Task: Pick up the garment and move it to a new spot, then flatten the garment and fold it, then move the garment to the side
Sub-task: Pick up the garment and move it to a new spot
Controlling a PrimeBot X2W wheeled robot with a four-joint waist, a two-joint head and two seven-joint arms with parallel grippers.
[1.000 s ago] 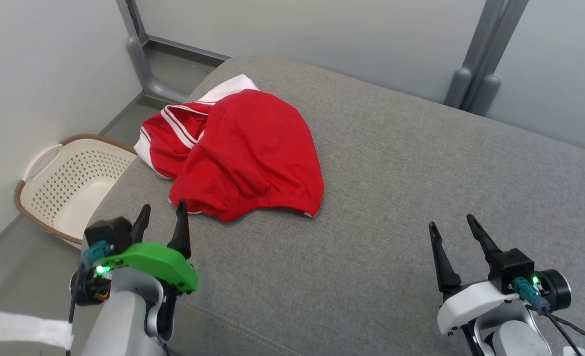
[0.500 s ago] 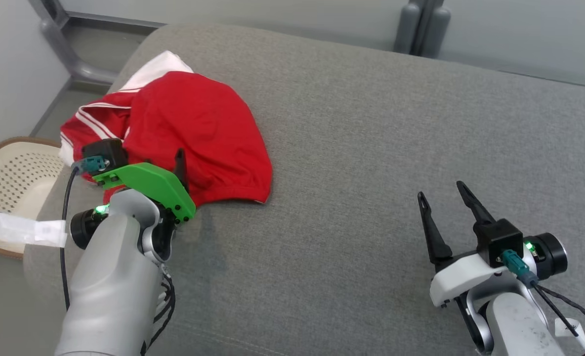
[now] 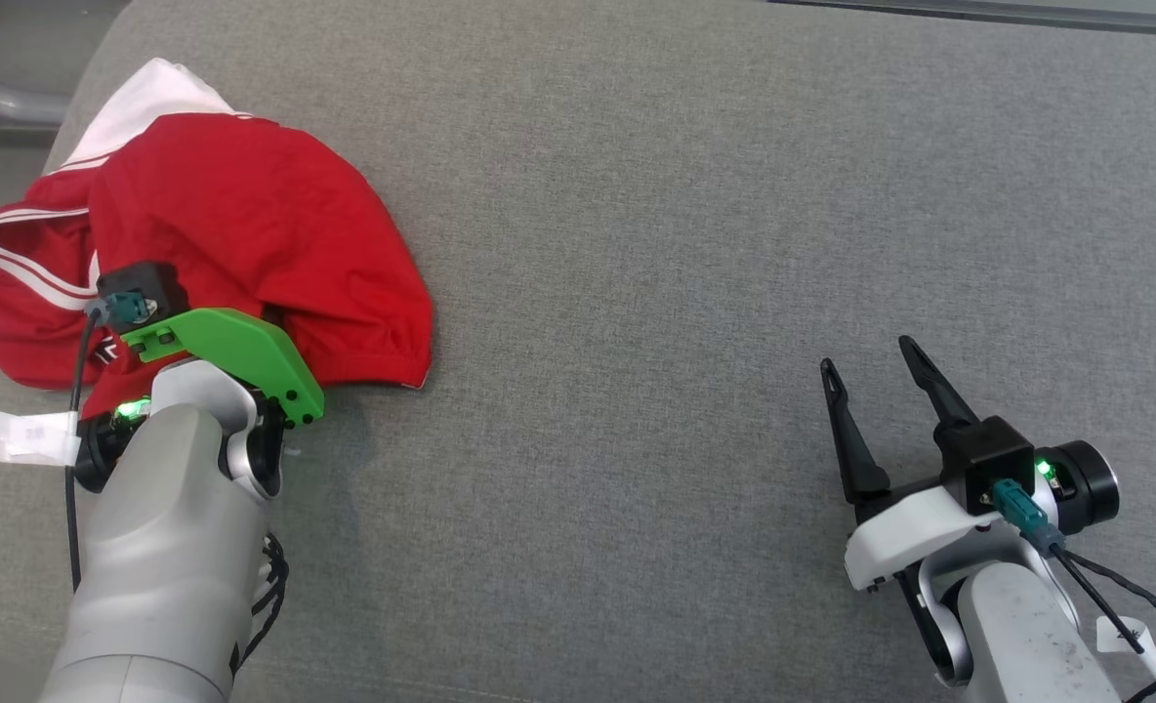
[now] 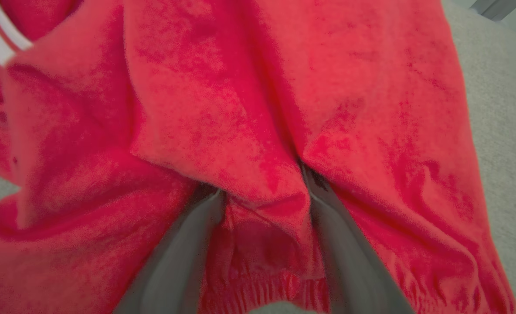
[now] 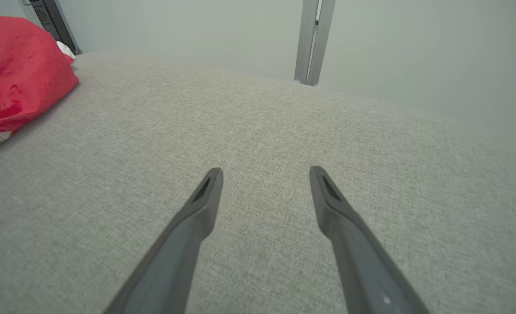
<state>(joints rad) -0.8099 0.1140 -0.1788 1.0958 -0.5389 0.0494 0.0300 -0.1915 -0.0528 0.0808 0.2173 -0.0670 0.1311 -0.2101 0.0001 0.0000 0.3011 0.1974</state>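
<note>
Pick-up step: your left hand [image 4: 262,187], spread, straddles a fold of the red garment [image 3: 246,215]. Next, pinch and lift.

Grey woven upholstered surface [image 3: 695,195], wide, flat; pale grey wall [image 5: 415,52] behind; grey vertical post [image 5: 312,41] against wall.

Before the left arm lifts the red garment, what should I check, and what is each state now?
1. Cloth inside the left gripper: ok, a fold of the red garment near its hem sits there.
2. Left grip shut on the fold: not ok, the fingers stand apart.
3. Right gripper free: ok, open above the gray cushion, apart from the garment.
4. Space for a new spot: ok, cushion lies right of the garment.
5. Garment snagged underneath: cannot tell.
</note>
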